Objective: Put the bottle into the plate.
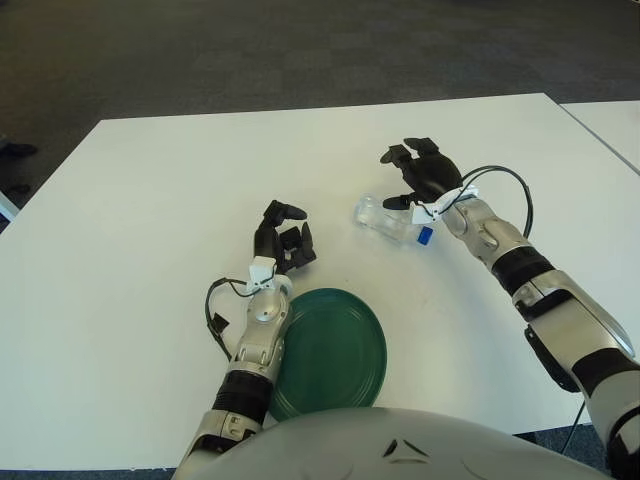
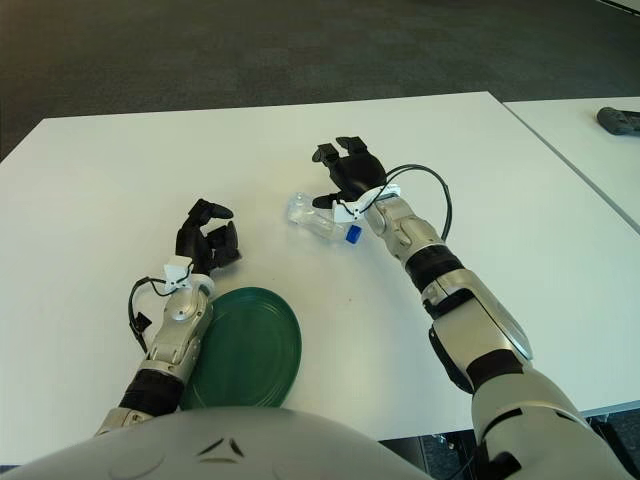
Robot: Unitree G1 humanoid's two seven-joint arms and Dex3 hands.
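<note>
White rectangular table (image 1: 150, 300) carried two task items. A round dark green plate (image 1: 335, 350) sat near the robot's edge of the table, flat, with nothing in it; its bowl showed only bare green surface.

A clear plastic bottle with a blue cap (image 1: 392, 222) lay on its side on the tabletop, beyond the plate and to its right, well apart from the rim. The cap end pointed toward the robot's right, the base toward the left. Whether it held any liquid could not be told.

The right hand (image 1: 418, 175) was above and just behind the bottle, reaching in from the right. Its black fingers (image 1: 398, 155) were spread and only slightly curled, gripping nothing. One fingertip came close to the bottle's upper side nearer the base end; actual contact could not be made out. A black cable (image 1: 505, 185) looped up from the right wrist along the forearm.

The left hand (image 1: 282, 243) showed just beyond the plate's far-left rim, its silver forearm running along the plate's left edge and overlapping it in both views. Its fingers were loosely curled inward and held nothing. A small black cable loop (image 1: 215, 320) hung beside the left wrist.

A second white table (image 2: 590, 150) stood off to the right, with a dark object (image 2: 620, 120) on it, too small to identify.
</note>
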